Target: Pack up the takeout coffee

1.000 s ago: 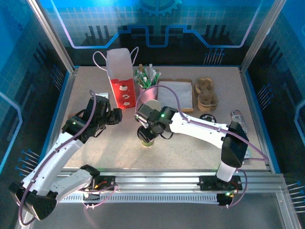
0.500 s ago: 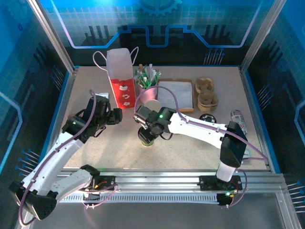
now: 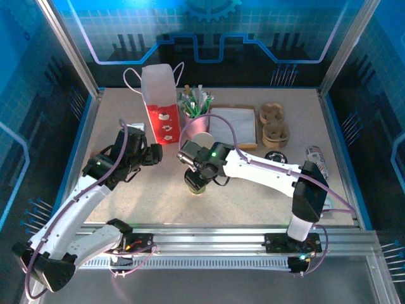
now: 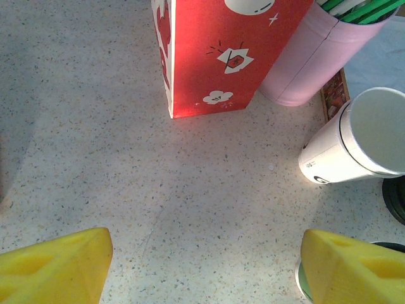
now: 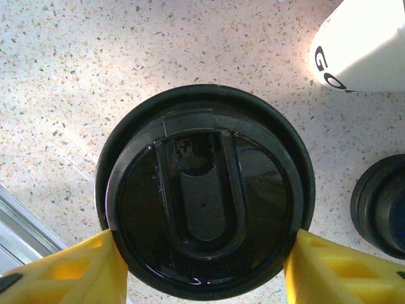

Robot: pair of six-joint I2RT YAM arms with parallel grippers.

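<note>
The takeout coffee, a white paper cup (image 3: 201, 140) (image 4: 354, 145) (image 5: 361, 44), stands by the pink cup (image 3: 196, 117). In front of it, my right gripper (image 3: 195, 172) (image 5: 204, 259) is part open around a round black lid (image 5: 202, 190), one yellow finger pressed against each side. The lid sits over a greenish cup (image 3: 195, 185); whether it is seated I cannot tell. My left gripper (image 3: 154, 154) (image 4: 205, 253) hangs open over bare table, facing the red paper bag (image 3: 159, 114) (image 4: 215, 50), with nothing between its fingers.
Green-and-white sticks fill the pink cup (image 4: 310, 57). A napkin stack (image 3: 233, 123) and brown cup carriers (image 3: 274, 123) lie at the back right, another black lid (image 3: 276, 156) in front of them. A dark round object (image 5: 380, 206) sits close to the held lid.
</note>
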